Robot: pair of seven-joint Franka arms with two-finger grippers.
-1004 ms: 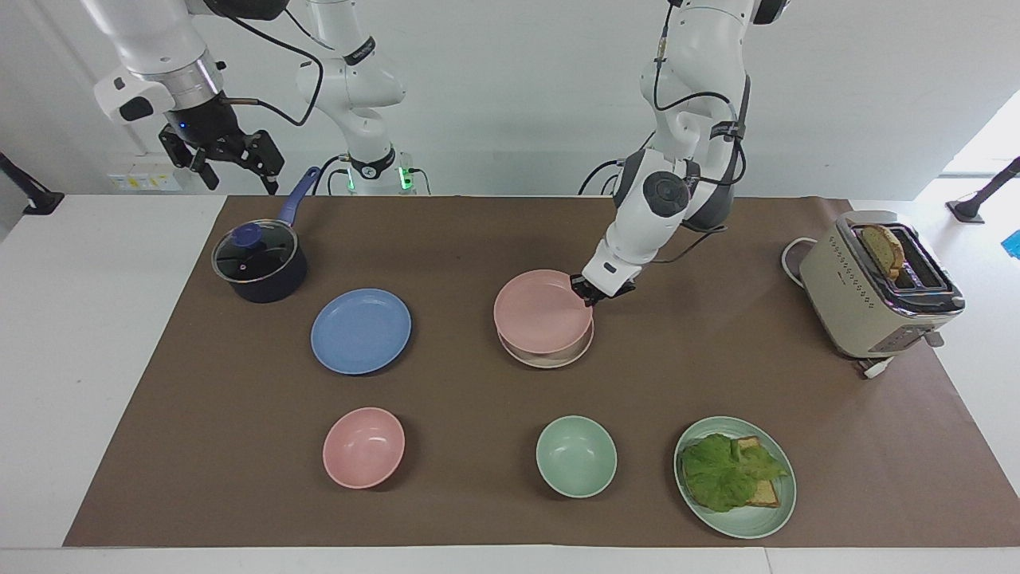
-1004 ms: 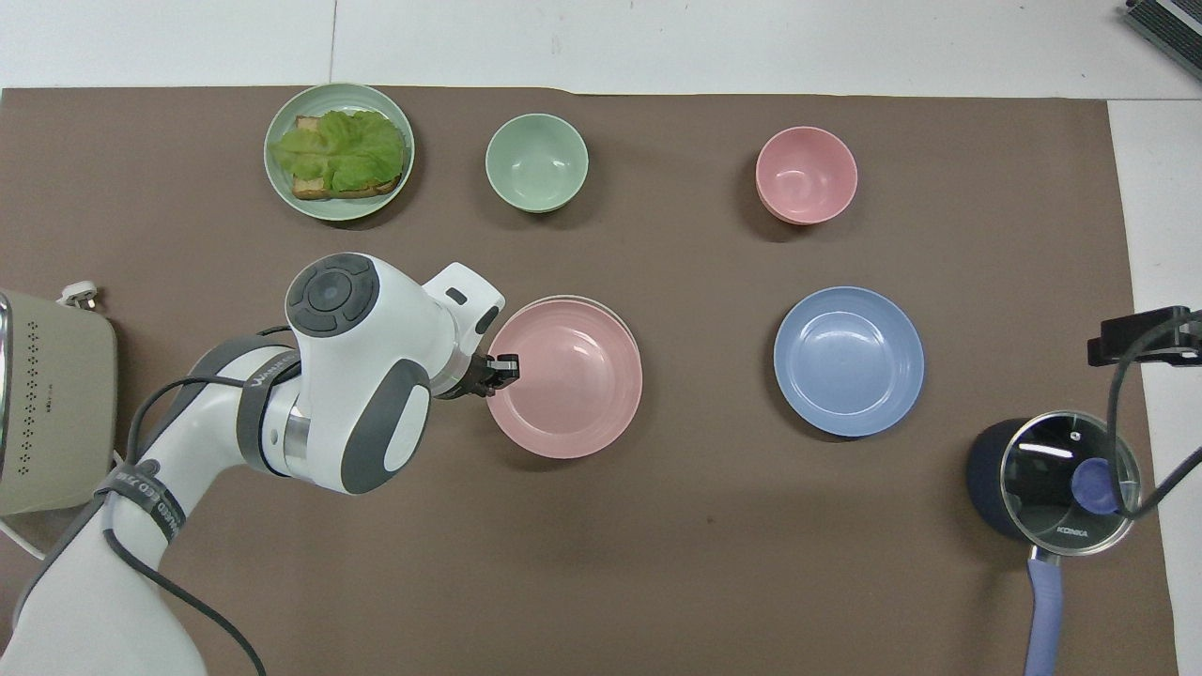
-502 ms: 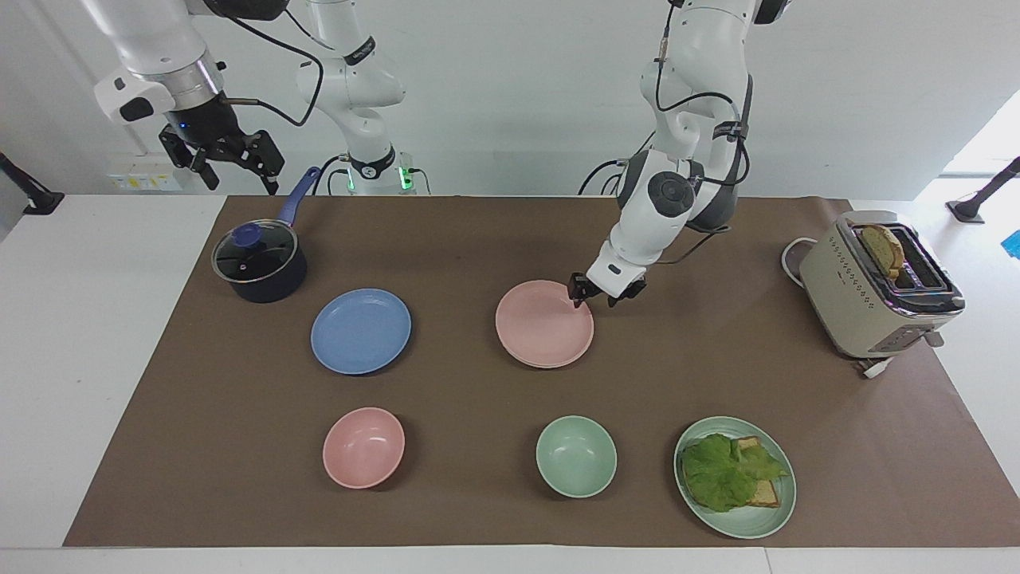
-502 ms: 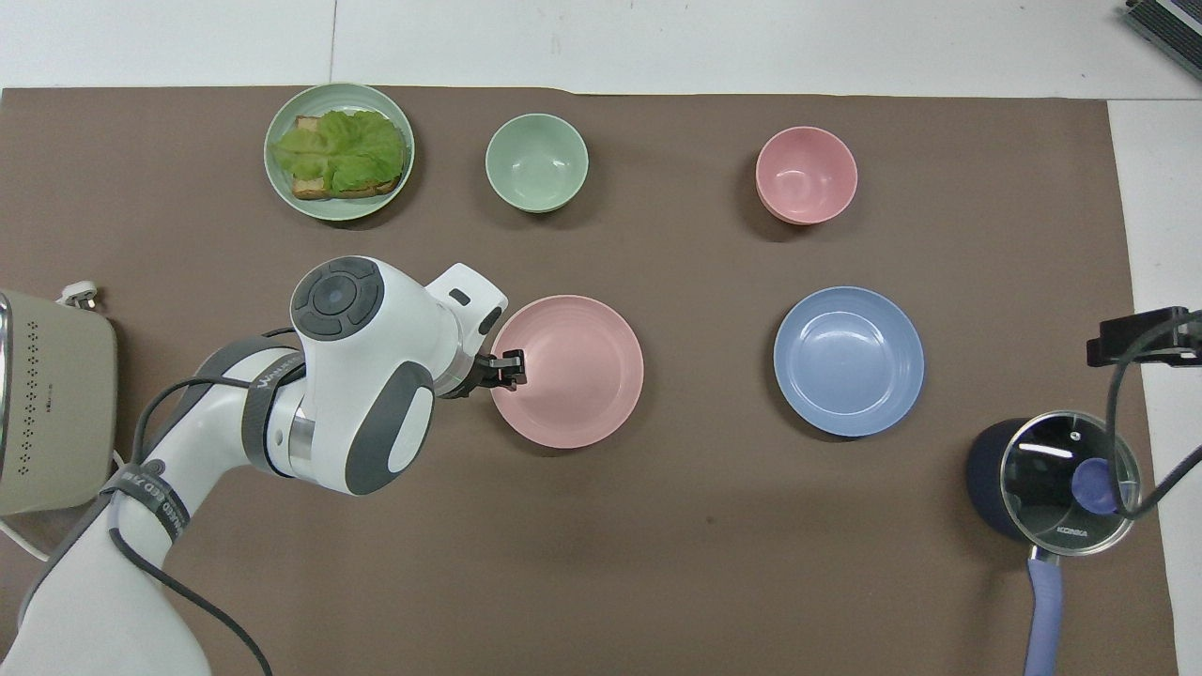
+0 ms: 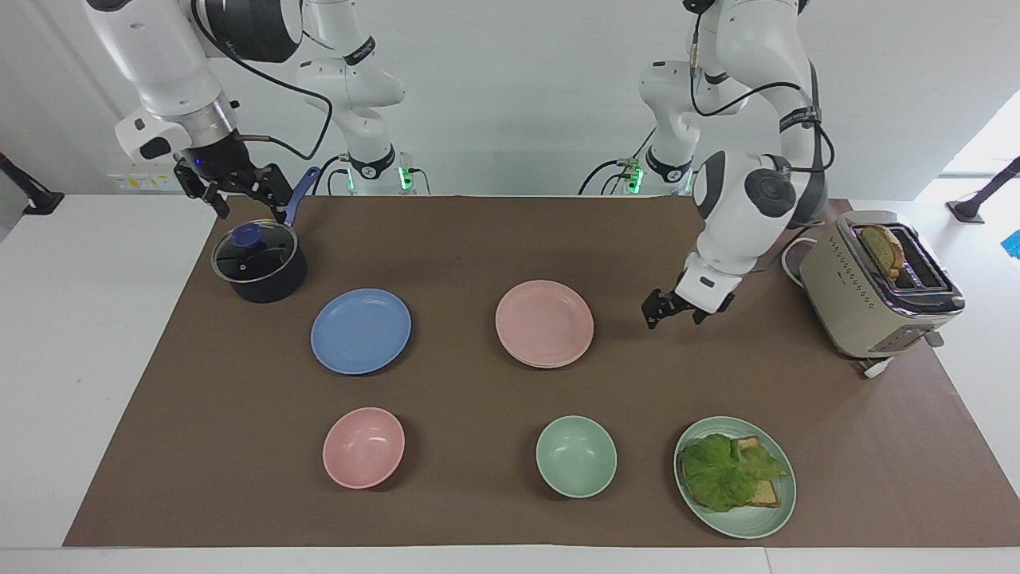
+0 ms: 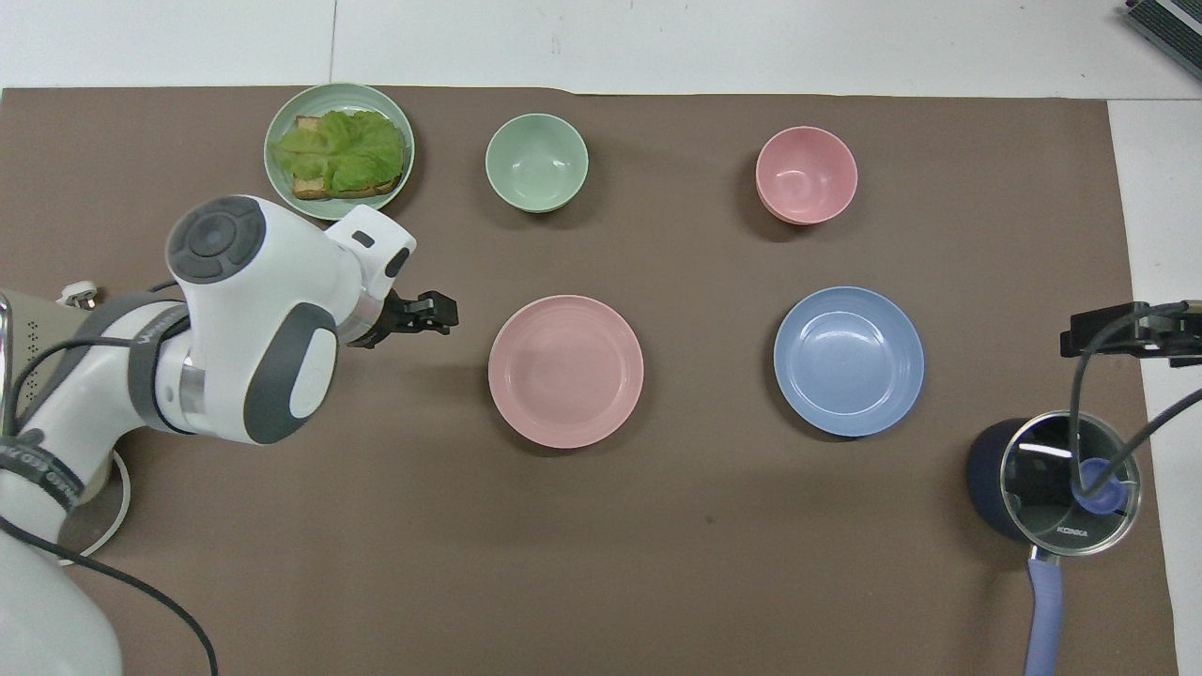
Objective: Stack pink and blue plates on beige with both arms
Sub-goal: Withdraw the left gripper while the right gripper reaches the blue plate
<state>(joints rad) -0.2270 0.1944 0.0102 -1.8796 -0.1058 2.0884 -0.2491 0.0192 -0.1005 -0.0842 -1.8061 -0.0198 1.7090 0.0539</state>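
The pale pink plate (image 5: 544, 323) (image 6: 565, 371) lies flat on the beige plate, of which only a thin pale edge (image 5: 558, 364) shows beneath it. My left gripper (image 5: 676, 317) (image 6: 439, 313) hovers open and empty just above the mat, beside the stack toward the left arm's end of the table and clear of the plate. The blue plate (image 5: 360, 331) (image 6: 848, 361) lies alone on the mat toward the right arm's end. My right gripper (image 5: 249, 209) (image 6: 1103, 330) hangs open and empty above the pot.
A dark pot with a glass lid (image 5: 259, 261) (image 6: 1056, 479) stands near the right arm's base. A toaster (image 5: 876, 283) holds bread at the left arm's end. Farthest from the robots are a pink bowl (image 5: 363, 447), a mint bowl (image 5: 576, 456) and a green plate (image 5: 777, 510) with lettuce and bread.
My left gripper opened, set the pink plate down onto the beige one, then pulled away toward the toaster. My right gripper dropped and shifted over the pot.
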